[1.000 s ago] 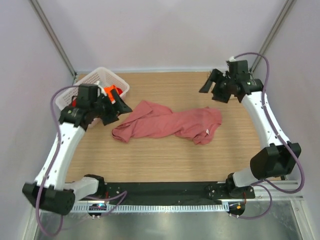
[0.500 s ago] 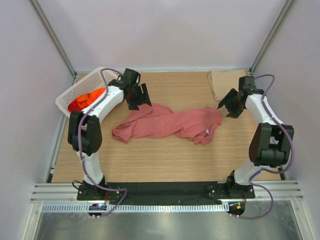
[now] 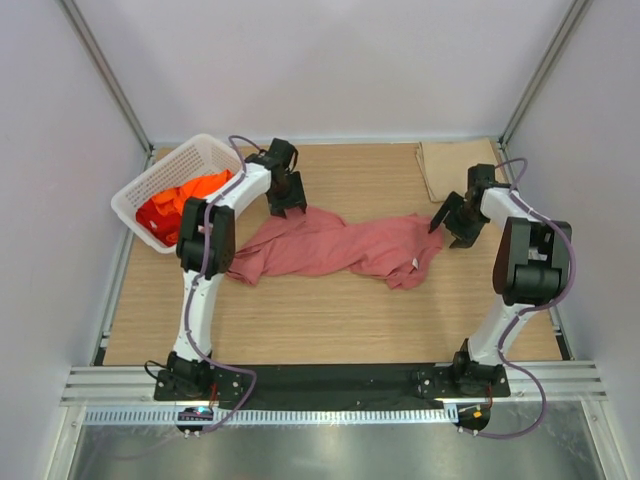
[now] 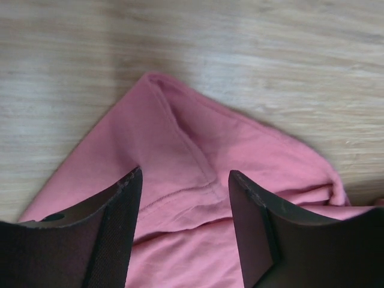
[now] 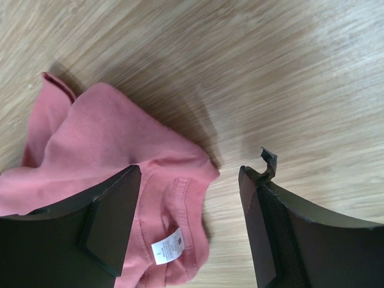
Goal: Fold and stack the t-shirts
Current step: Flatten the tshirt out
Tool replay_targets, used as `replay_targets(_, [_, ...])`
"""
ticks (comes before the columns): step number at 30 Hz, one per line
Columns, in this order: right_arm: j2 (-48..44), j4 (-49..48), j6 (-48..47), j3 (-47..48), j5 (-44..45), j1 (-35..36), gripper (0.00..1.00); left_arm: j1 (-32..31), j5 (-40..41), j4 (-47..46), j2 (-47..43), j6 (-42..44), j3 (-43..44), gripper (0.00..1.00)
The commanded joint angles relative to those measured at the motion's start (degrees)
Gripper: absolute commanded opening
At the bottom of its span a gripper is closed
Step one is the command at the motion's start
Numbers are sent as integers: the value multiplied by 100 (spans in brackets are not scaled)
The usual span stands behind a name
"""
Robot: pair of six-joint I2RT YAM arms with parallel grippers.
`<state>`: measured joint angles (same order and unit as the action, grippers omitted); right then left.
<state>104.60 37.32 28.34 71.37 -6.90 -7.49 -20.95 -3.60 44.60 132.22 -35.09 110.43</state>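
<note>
Top external view: pink t-shirt point(image 3: 335, 245) lies crumpled at centre of table point(image 3: 330, 320), stretched toward left and right edges. My left gripper point(image 3: 291, 204) hangs over shirt's far-left end, my right gripper point(image 3: 446, 226) at its right end. Left wrist view: jaws spread wide, seamed fold between them, nothing pinched. Right wrist view: jaws also apart, shirt corner with white label point(image 5: 167, 245) between them, bare wood under one finger. Orange and red t-shirts point(image 3: 185, 195) piled in white basket point(image 3: 205, 147) at far left corner.
</note>
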Motion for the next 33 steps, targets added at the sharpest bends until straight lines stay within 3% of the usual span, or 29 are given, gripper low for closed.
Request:
replay_targets(1, [78, -137, -434, 272, 162, 10, 74, 3, -9, 57, 207, 125, 391, 56])
replay_targets(3, [209, -155, -539, 307, 128, 10, 74, 3, -27, 58, 295, 134, 409, 51])
replay_targets(9, [491, -453, -672, 325, -268, 10, 70, 3, -36, 102, 243, 231, 409, 18])
replay_targets(12, [562, -691, -628, 351, -602, 10, 51, 3, 17, 172, 129, 301, 505, 0])
replay_targets(13, [536, -735, -636, 386, -681, 10, 34, 3, 69, 285, 76, 310, 558, 0])
replay_targets(15, [466, -674, -584, 491, -734, 10, 17, 3, 131, 417, -21, 354, 725, 0])
replay_targets(16, [387, -560, -549, 544, -726, 19, 2, 3, 183, 479, -178, 363, 769, 0])
replay_targets(22, [-571, 378, -355, 1009, -322, 72, 2, -6, 316, 848, -1215, 354, 621, 0])
replay_targets(29, [-2082, 1461, -338, 1853, 408, 107, 1, -6, 746, 1077, -3473, 187, -336, 0])
replay_targets(33, [-2926, 1734, -215, 2353, 470, 370, 2, -14, 1097, 1112, -5341, 187, -926, 0])
